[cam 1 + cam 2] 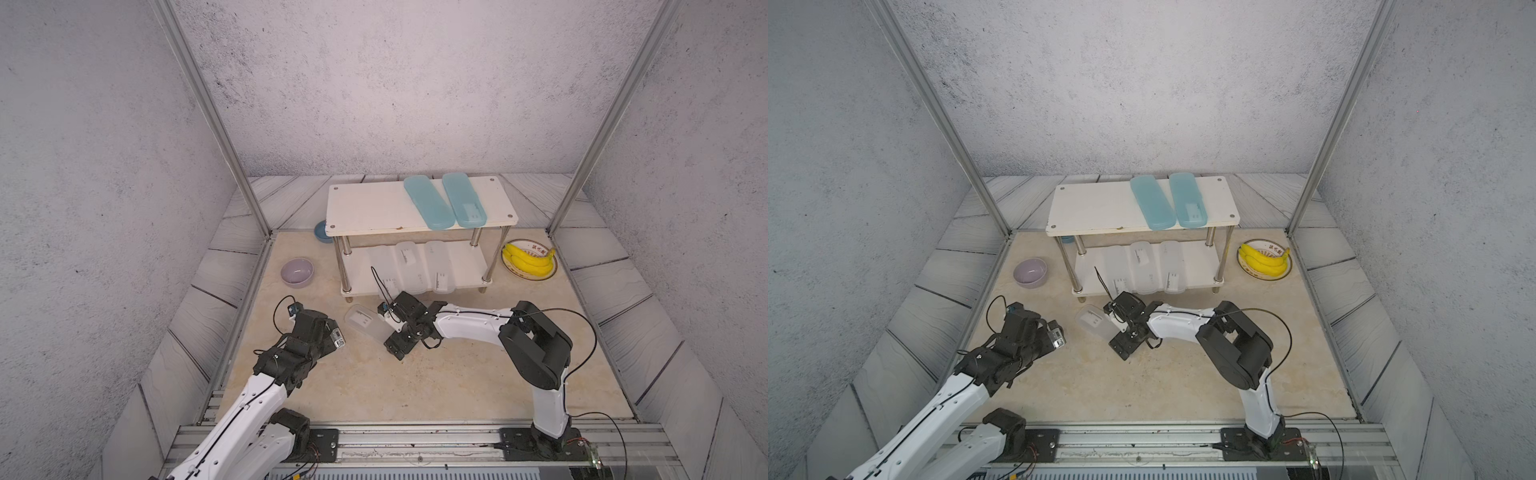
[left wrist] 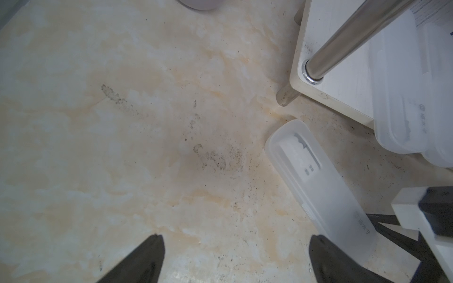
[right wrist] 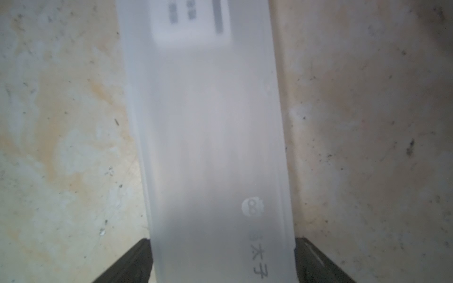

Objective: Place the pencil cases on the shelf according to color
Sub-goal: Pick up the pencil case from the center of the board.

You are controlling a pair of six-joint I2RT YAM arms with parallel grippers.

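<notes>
The shelf [image 1: 365, 208] [image 1: 1092, 208] stands at the back. Two teal-blue pencil cases [image 1: 428, 201] [image 1: 463, 199] lie on its top board. Three frosted white cases [image 1: 409, 262] lie side by side on its lower board. Another frosted white case [image 1: 363, 322] [image 2: 318, 183] [image 3: 208, 122] lies flat on the table in front of the shelf. My right gripper [image 1: 384, 330] [image 3: 221, 257] is open, with one finger on each side of this case's near end. Left of that case my left gripper [image 1: 338, 336] [image 2: 236, 245] is open and empty over bare table.
A purple bowl [image 1: 296, 271] sits left of the shelf, and a blue bowl [image 1: 322, 230] sits behind its left legs. A plate of bananas [image 1: 528, 259] is at the right. A chrome shelf leg [image 2: 343, 41] rises close to the loose case.
</notes>
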